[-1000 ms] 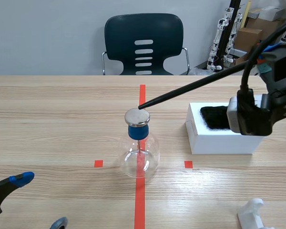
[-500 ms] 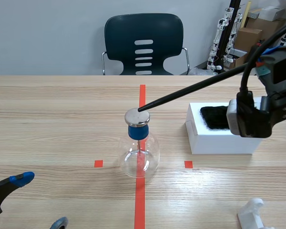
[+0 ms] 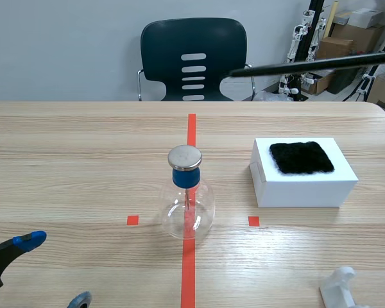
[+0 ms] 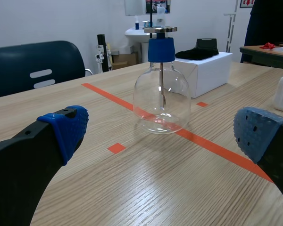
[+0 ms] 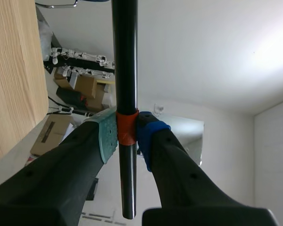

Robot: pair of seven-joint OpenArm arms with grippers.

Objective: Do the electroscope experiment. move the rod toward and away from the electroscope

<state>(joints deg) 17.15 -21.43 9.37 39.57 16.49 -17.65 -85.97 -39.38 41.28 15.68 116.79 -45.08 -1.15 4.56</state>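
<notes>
while the rod (image 3: 308, 64) hangs across the upper right of the frame, well clear of the electroscope (image 3: 187, 199) at centre — the away half, i judge — the right jaws clamp its orange band (image 5: 127, 129); the left jaws sit wide apart, lower left, idle.

No readable text, numbers or brand marks in any view. White box (image 3: 305, 186) sides are blank. Wall sign (image 4: 246, 3) behind the electroscope (image 4: 161, 89) is too small to read.
</notes>
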